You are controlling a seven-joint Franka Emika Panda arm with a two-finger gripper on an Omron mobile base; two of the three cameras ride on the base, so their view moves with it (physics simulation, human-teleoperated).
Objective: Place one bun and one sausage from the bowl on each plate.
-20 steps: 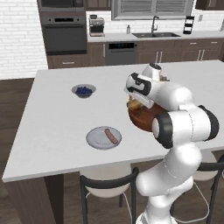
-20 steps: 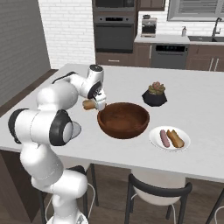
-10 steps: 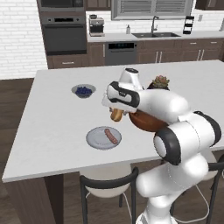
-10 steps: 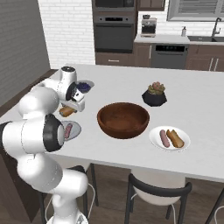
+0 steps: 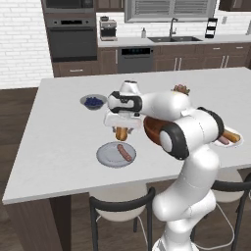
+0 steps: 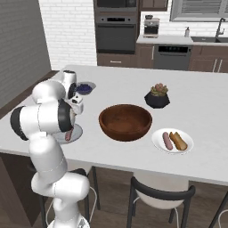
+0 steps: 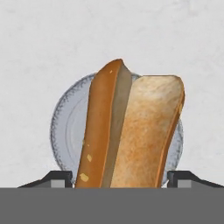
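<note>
In the hand view the gripper point(image 7: 120, 179) pinches a bun point(image 7: 131, 131) between its fingers, and the bun hangs directly over the grey-blue plate point(image 7: 65, 127). From the left base view that plate point(image 5: 105, 156) already carries a sausage point(image 5: 125, 152), so a release off-centre could, I judge, land the bun on the sausage and roll it off the rim. Farther off, the brown bowl point(image 6: 125, 121) sits empty and the white plate point(image 6: 187, 138) holds its pair.

Light: bright, even, rendered; no clear source.
Shadows: soft and faint beneath the grey-blue plate point(image 5: 116, 155) and wooden bowl point(image 6: 125, 122).
Glare: none on the counter point(image 5: 59, 132).
Sharpness: base views slightly soft; the bun point(image 7: 131, 131) crisp.
</note>
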